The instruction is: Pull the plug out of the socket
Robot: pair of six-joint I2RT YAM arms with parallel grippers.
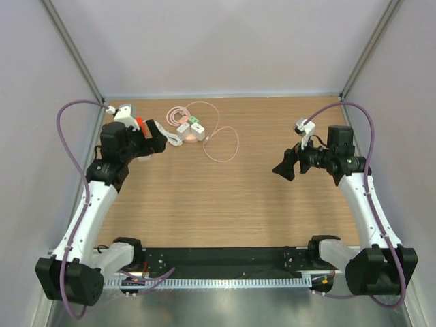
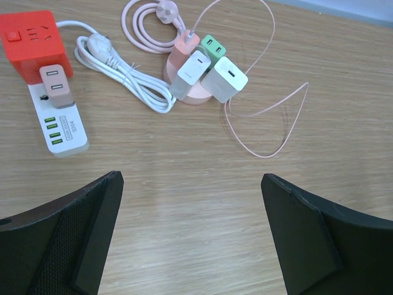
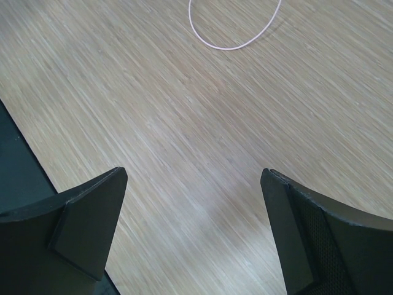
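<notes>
Jaws of the left gripper [image 2: 190,236] and the right gripper [image 3: 193,230] stand wide apart, both empty. Pink socket [image 2: 198,96] lies left of centre on the tabletop [image 2: 184,178], ahead of the left gripper, with white plug [image 2: 224,78] and green plug [image 2: 213,47] seated. White power strip [image 2: 61,126] lies nearby.

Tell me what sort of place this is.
Probably a robot test booth: plain grey walls box in a wooden table, with a white power strip and a pink round socket laid out on it.
</notes>
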